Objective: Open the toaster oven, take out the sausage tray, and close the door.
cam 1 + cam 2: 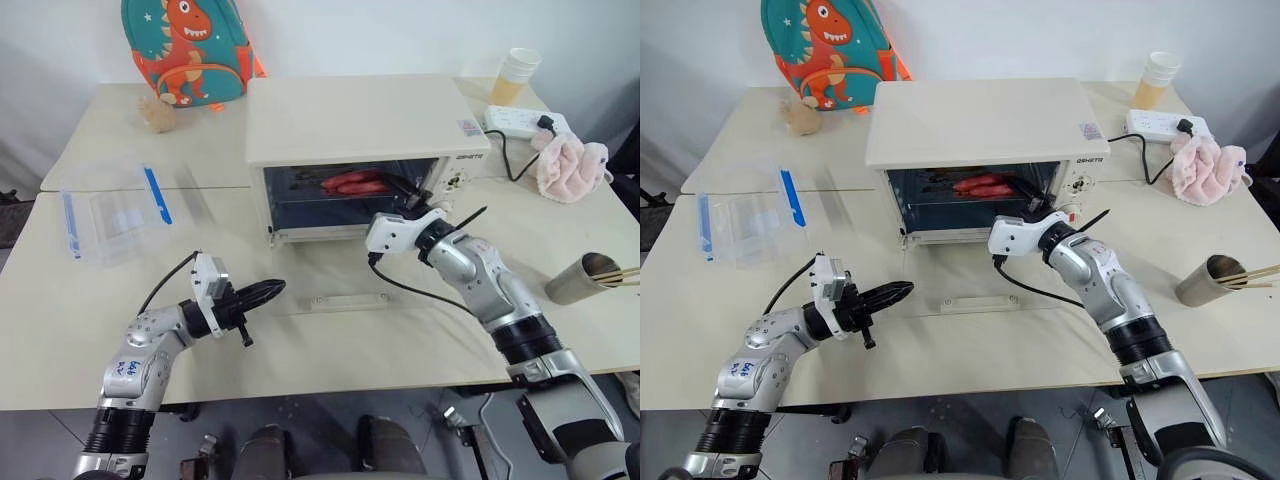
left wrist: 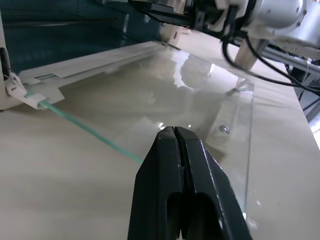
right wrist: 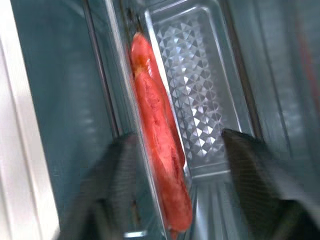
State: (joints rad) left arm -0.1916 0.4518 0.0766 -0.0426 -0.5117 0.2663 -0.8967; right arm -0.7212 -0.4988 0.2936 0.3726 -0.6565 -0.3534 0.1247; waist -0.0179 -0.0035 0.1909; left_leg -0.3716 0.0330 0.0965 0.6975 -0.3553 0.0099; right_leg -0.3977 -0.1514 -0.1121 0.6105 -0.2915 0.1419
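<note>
Table [image 1: 120,330]: sausage tray [image 1: 352,183] lies widthwise.

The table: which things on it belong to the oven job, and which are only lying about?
For the job:
toaster oven
door, lying open and flat
sausage tray, inside the oven
right gripper, open

Lying about:
dinosaur backpack
clear plastic box
paper cups
power strip
pink cloth

Even bright overhead light, soft shadows. Glare on open door [image 2: 165,100] glass. Right gripper [image 3: 175,165] fingers blurred at 6 o'clock.
</note>
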